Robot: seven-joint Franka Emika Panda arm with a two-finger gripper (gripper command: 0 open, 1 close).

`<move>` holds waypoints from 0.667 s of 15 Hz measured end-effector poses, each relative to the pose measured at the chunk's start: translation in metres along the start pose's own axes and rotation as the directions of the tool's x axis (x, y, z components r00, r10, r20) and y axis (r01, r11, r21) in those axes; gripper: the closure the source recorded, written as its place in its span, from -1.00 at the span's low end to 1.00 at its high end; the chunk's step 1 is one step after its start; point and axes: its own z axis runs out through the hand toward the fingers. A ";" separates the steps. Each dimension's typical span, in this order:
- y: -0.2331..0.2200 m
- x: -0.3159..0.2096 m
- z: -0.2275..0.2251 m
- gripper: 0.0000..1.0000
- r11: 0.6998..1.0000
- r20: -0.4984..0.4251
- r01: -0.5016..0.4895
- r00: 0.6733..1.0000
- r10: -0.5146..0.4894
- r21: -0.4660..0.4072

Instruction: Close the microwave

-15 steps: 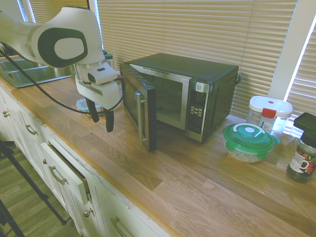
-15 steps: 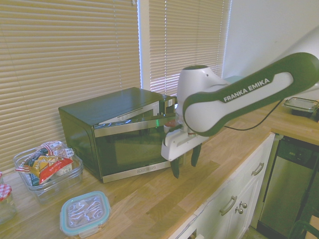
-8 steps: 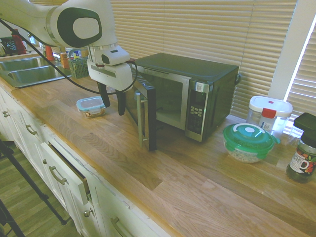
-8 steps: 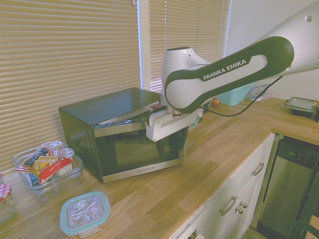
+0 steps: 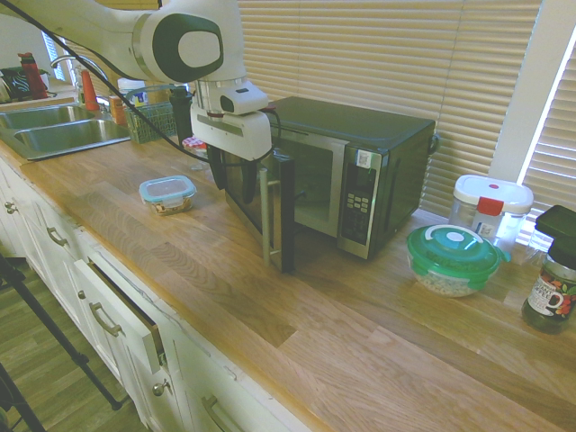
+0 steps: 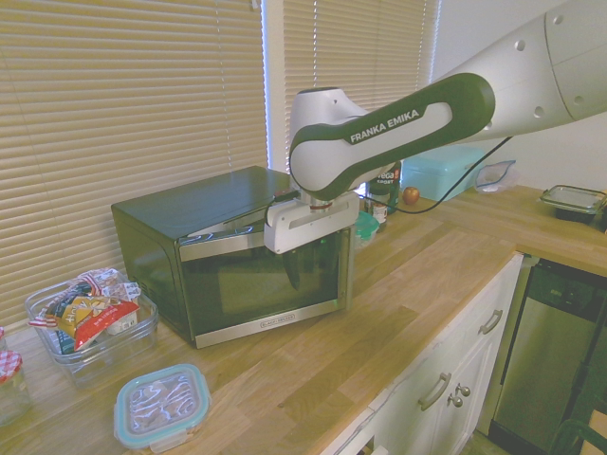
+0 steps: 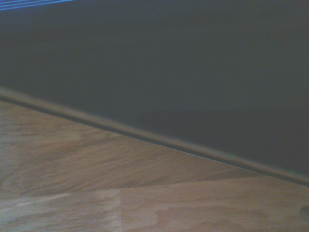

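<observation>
The microwave [image 5: 360, 157] is a black box with steel trim on the wooden counter, and its dark glass door [image 5: 270, 207] stands partly open, swung out toward the counter's front. My gripper [image 5: 232, 175] hangs fingers-down against the door's outer face, near its handle-side half, open with nothing between the fingers. From the other side the door [image 6: 237, 284] faces the camera, and one dark finger [image 6: 292, 270] shows against the glass. The wrist view holds only the dark door [image 7: 169, 67] and the counter wood [image 7: 96, 193] below it.
A small blue-lidded container [image 5: 167, 193] lies left of the door. A green-lidded bowl [image 5: 452, 259], a white tub [image 5: 490, 205] and a jar [image 5: 551, 274] stand right of the oven. The sink [image 5: 54, 130] is at far left. A drawer [image 5: 126, 315] is ajar below.
The arm has swung in from the counter's front toward the microwave and reached the door. The door now stands less far open than a second ago.
</observation>
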 end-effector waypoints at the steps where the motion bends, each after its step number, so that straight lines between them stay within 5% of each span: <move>1: -0.002 0.006 -0.002 -1.00 1.000 -0.001 -0.006 1.000 0.006 0.001; 10: -0.042 0.065 0.003 -1.00 0.999 -0.022 -0.028 0.999 0.028 0.019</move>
